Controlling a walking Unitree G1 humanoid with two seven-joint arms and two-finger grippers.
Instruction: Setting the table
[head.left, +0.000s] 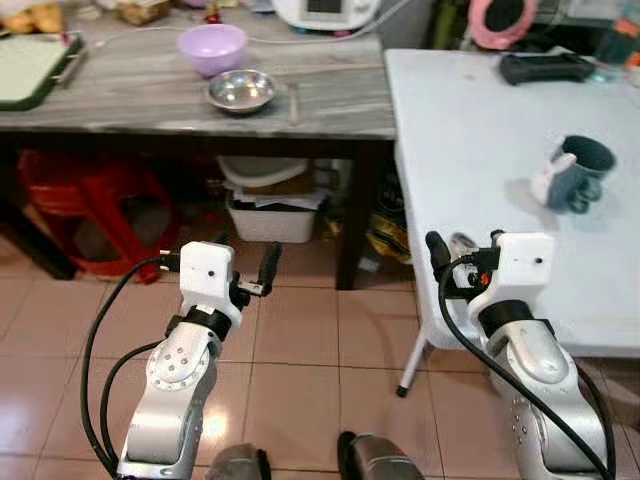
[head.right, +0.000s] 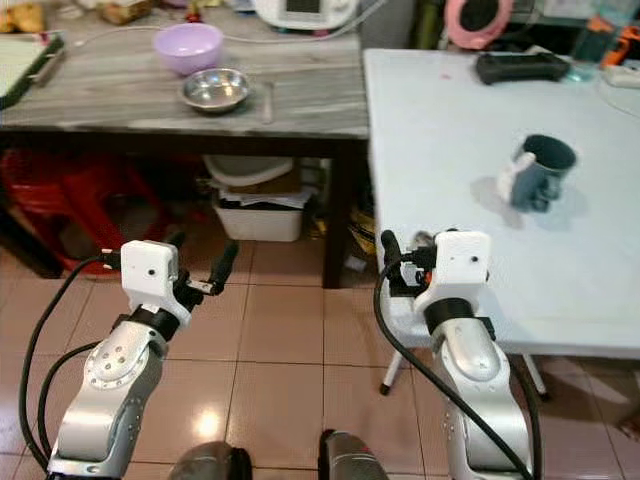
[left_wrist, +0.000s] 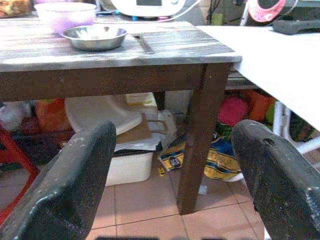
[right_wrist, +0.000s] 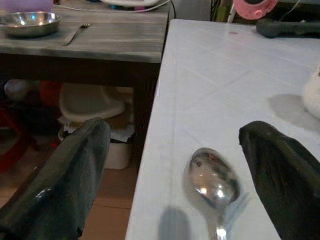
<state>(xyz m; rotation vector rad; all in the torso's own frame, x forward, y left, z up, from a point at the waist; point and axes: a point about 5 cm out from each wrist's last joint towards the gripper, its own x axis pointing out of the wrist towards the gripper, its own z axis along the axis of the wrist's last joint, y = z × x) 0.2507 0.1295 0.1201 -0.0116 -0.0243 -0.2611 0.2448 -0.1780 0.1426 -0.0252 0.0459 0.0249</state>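
A spoon (right_wrist: 214, 186) lies flat on the white surface (head.left: 480, 150) near its front-left corner, bowl pointing away from the robot, between the spread fingers of the right hand (right_wrist: 175, 175), which hovers over that corner and holds nothing. The spoon looks like thin polished metal: light, stiff and slick, and lying so low that a pinch from above could skid off. The narrow neck or handle behind the bowl looks the better place to grip, or the spoon could be nudged to the edge first. The left hand (head.left: 245, 265), also spread and empty, hangs over the tiled floor in front of the grey wooden surface (head.left: 200, 90). The right wrist view gives the spoon plainly, with the reflections in its bowl, while the head views catch only a glint of it behind the right hand. The head views in turn show the mug (head.left: 578, 172) further back on the white surface, and the steel bowl (head.left: 241, 90) and purple bowl (head.left: 212, 47) on the grey one. The left wrist view adds a fork (left_wrist: 143, 43) beside the steel bowl.
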